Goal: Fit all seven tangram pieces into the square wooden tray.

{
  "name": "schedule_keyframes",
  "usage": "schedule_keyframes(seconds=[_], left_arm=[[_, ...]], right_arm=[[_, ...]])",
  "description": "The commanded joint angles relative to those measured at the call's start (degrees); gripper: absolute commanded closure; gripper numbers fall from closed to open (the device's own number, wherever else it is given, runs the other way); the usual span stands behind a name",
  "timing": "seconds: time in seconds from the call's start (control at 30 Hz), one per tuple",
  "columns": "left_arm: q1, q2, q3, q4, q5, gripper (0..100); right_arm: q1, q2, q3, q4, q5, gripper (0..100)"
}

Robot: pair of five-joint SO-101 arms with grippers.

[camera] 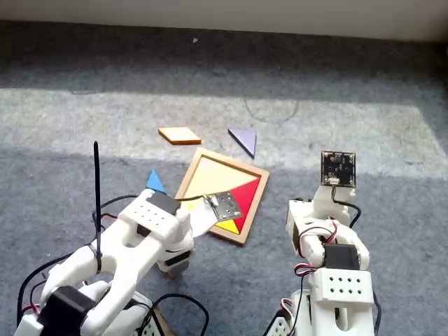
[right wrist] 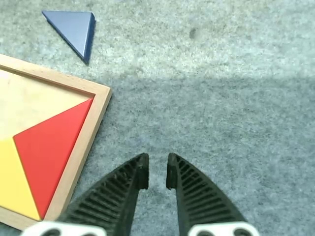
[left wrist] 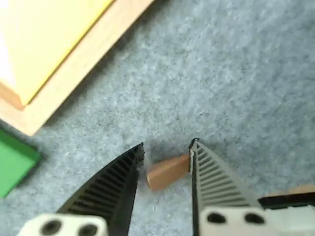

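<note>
The square wooden tray (camera: 235, 161) lies on grey carpet and holds a red triangle (camera: 249, 192) and a yellow piece (left wrist: 49, 34). My left gripper (left wrist: 166, 150) hangs just off the tray's corner (left wrist: 83, 54), open. Its fingers straddle a small brown piece (left wrist: 167, 172) that lies on the carpet and touches one finger (left wrist: 206, 172). A green piece (left wrist: 15, 164) lies beside the tray's rim. My right gripper (right wrist: 156, 169) is shut on nothing, over bare carpet next to the tray's edge (right wrist: 93, 128). Beyond the tray lie an orange parallelogram (camera: 180, 134) and a purple triangle (camera: 243, 140), and to its left a blue triangle (camera: 155, 182).
The left arm (camera: 140, 238) covers the tray's near-left side, with a black cable (camera: 96, 196) standing beside it. The right arm (camera: 329, 245) stands to the right of the tray. Open carpet stretches beyond the loose pieces.
</note>
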Motion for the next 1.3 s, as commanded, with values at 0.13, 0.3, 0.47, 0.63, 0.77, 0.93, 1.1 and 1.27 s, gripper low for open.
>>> schedule_keyframes(seconds=[0.13, 0.3, 0.47, 0.63, 0.77, 0.93, 1.1, 1.27], left_arm=[[-3.12, -0.04, -6.02, 0.7, -1.76, 89], [-7.69, -0.04, -15.6, 7.47, -1.76, 89], [-9.98, -0.13, -21.93, 15.82, 1.49, 89], [-10.24, -0.13, -20.88, 18.29, 13.8, 77], [-9.71, -0.13, -17.89, 17.23, 18.99, 79], [-9.36, -0.13, -13.05, 13.19, 28.66, 88], [-11.74, -0.04, -11.38, 10.2, 31.3, 94], [-11.65, -0.04, -11.38, 10.55, 31.56, 94]], right_arm=[[0.66, -0.84, -0.13, -1.1, 0.0, 92.2], [0.66, -0.84, -0.13, -1.1, 0.0, 92.2], [0.66, -0.84, -0.13, -1.1, 0.0, 92.1], [0.66, -0.84, -0.13, -1.1, 0.0, 92.1], [0.66, -0.84, -0.13, -1.1, 0.0, 92.1], [0.66, -0.84, -0.13, -1.1, 0.0, 92.1], [0.66, -0.84, -0.22, -1.1, 0.0, 92.1], [0.66, -0.84, -0.22, -1.1, 0.0, 92.1]])
